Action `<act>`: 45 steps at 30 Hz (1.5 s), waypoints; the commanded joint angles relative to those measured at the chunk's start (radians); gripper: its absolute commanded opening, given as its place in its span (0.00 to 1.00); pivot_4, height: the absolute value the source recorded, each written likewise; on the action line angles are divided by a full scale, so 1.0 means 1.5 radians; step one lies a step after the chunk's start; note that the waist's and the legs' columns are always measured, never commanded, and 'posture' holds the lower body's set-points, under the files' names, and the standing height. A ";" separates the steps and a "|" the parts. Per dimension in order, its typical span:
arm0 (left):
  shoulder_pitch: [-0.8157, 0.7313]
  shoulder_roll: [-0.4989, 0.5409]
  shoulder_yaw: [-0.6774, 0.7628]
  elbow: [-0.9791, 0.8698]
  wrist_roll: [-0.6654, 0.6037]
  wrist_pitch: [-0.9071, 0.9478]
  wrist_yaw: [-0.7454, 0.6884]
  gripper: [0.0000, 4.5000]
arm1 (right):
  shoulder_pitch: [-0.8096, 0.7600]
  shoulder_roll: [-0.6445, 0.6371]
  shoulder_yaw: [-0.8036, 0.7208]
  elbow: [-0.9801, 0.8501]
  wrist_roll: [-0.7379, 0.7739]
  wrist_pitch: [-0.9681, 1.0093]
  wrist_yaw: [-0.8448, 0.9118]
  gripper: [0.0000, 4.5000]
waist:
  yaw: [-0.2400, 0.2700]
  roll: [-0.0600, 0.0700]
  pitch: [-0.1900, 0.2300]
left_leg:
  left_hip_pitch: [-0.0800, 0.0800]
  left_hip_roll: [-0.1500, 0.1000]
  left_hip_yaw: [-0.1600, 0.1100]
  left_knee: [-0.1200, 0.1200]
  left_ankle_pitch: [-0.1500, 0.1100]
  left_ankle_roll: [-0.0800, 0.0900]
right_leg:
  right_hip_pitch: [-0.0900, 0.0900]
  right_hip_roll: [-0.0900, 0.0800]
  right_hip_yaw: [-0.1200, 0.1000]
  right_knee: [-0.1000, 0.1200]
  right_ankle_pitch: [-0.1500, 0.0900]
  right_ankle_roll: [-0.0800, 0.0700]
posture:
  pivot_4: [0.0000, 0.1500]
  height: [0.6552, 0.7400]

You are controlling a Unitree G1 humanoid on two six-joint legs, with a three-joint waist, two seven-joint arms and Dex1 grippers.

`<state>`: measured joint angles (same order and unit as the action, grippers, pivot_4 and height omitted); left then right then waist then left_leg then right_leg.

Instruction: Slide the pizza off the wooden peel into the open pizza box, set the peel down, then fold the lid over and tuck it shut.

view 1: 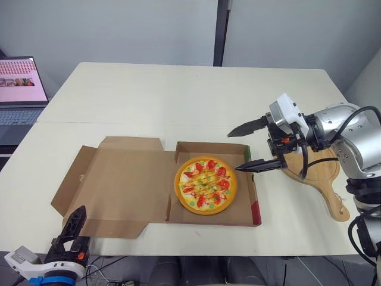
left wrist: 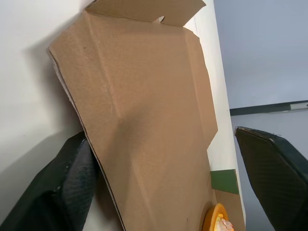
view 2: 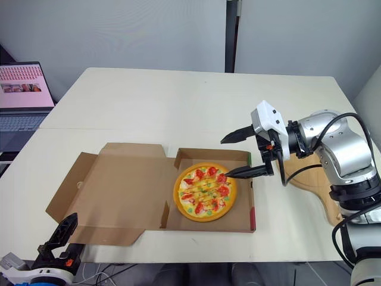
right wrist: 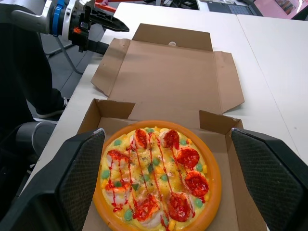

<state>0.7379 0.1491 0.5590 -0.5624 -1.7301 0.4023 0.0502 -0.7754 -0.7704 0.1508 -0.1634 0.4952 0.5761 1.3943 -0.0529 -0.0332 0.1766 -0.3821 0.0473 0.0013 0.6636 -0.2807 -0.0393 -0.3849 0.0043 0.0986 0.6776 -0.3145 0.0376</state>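
The toy pizza [view 1: 205,185] lies in the base of the open cardboard box [view 1: 253,196]. The box lid [view 1: 119,185] is spread flat on the table to the left of the base. The wooden peel [view 1: 321,176] rests on the table to the right of the box, beneath my right arm. My right gripper [view 1: 233,151] is open and hovers over the base's right wall, pointing left across the pizza [right wrist: 156,180]. My left gripper [view 1: 74,221] is open at the table's near edge, just off the lid's near-left corner [left wrist: 144,120].
An open laptop [view 1: 18,89] stands on a side surface at the far left. The white table [view 1: 178,95] stretches bare behind the box. The box sits close to the table's near edge.
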 commanded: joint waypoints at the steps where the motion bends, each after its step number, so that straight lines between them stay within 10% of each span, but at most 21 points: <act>1: 0.020 -0.006 0.016 -0.005 0.005 -0.006 -0.024 0.73 | -0.019 0.001 -0.011 -0.014 0.010 -0.006 0.002 1.00 | 0.000 0.000 0.000 | 0.000 0.000 0.000 0.000 0.000 0.000 | 0.000 0.000 0.000 0.000 0.000 0.000 | 1.00 1.00; 11: 0.005 0.050 0.038 0.028 0.038 0.009 -0.071 0.00 | -0.018 0.002 -0.013 -0.006 0.001 -0.014 -0.003 1.00 | -0.001 0.000 0.000 | 0.000 0.000 0.000 0.000 0.000 0.000 | 0.000 0.000 0.000 0.000 0.000 0.000 | 1.00 1.00; 42: -0.196 0.425 0.147 -0.165 0.216 0.048 -0.131 0.00 | -0.099 0.078 0.086 0.385 -0.386 -0.299 -0.291 1.00 | -0.002 0.000 0.001 | 0.000 0.000 0.000 -0.001 0.000 0.000 | -0.002 -0.001 0.000 0.001 0.001 0.000 | 1.00 1.00; 45: -0.196 0.423 0.148 -0.159 0.227 0.051 -0.137 0.00 | -0.091 0.083 0.104 0.411 -0.413 -0.342 -0.287 0.86 | -0.002 0.001 0.001 | 0.000 0.000 0.000 -0.001 0.000 0.000 | -0.002 -0.002 0.000 0.001 0.001 0.000 | 1.00 1.00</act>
<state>0.4506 0.7795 0.7412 -0.7846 -1.4012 0.4913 -0.1434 -0.8948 -0.6395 0.3050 0.4554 -0.1043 0.1139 0.9651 -0.0559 -0.0320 0.1785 -0.3823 0.0474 0.0013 0.6619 -0.2806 -0.0396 -0.3874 0.0015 0.0987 0.6786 -0.3136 0.0382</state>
